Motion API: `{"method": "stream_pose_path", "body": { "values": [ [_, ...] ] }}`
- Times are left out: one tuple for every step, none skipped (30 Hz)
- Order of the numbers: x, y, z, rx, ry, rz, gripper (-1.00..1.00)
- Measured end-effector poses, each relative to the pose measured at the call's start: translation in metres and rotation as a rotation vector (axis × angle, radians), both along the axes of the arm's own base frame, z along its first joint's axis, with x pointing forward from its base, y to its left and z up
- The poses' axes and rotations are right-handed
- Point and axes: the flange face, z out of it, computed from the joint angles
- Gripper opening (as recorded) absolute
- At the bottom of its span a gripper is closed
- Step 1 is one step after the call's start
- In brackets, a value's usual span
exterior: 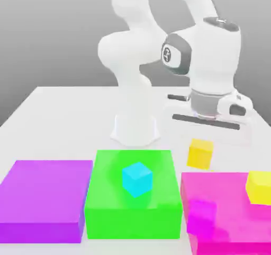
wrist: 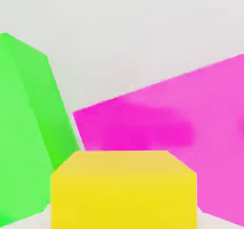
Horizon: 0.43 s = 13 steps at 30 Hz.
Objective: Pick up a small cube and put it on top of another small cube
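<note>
Overhead, the white arm's gripper (exterior: 207, 133) hangs above the tabletop (exterior: 63, 116), its jaws drawn narrow. The golden small cube (exterior: 200, 153) sits directly beneath the hand, at its 6 o'clock, and looks pinched there and clear of the table rather than resting on it. The fingers themselves cannot be made out against the pale surface. In the hand view the same cube (wrist: 124, 190) sits square and close under the camera, its faces lined up with the hand, which fits a centred hold.

The cyan cube (exterior: 137, 178), the likely landing spot, rests on top of the green block (exterior: 132, 217). In the exterior view it lies at about 8 o'clock from the held cube, nearer the camera and toward that view's left, well apart from it. Being a cube, the load has no long axis to line up, so only its faces need to match the cyan one's.

Rival cubes lie the other way. A paler lemon cube (exterior: 259, 187) sits at roughly 4 o'clock and a magenta cube (exterior: 202, 212) at 6 o'clock, both on the magenta block (exterior: 222, 187). A purple block (exterior: 45, 198) lies at the far left.
</note>
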Motion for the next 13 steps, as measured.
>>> {"method": "stream_pose_path", "body": {
  "values": [
    [0.005,-0.019,0.009,0.003,0.002,-0.023,-1.0],
    [0.009,-0.038,0.017,0.006,0.006,-0.047,-1.0],
    [0.012,-0.057,0.025,0.011,0.009,-0.07,-1.0],
    [0.013,-0.077,0.033,0.017,0.013,-0.094,-1.0],
    [0.014,-0.088,0.031,0.021,0.016,-0.106,-1.0],
    [0.015,-0.093,0.024,0.024,0.018,-0.112,-1.0],
    [0.015,-0.095,0.014,0.026,0.019,-0.114,-1.0],
    [0.015,-0.096,0.003,0.028,0.02,-0.116,-1.0],
    [0.015,-0.097,-0.009,0.028,0.02,-0.117,-1.0],
    [0.015,-0.098,-0.019,0.027,0.019,-0.118,1.0],
    [0.015,-0.098,-0.019,0.027,0.019,-0.118,1.0],
    [0.015,-0.098,-0.019,0.027,0.019,-0.118,1.0],
    [0.015,-0.098,-0.019,0.027,0.019,-0.118,1.0]
  ]
}}
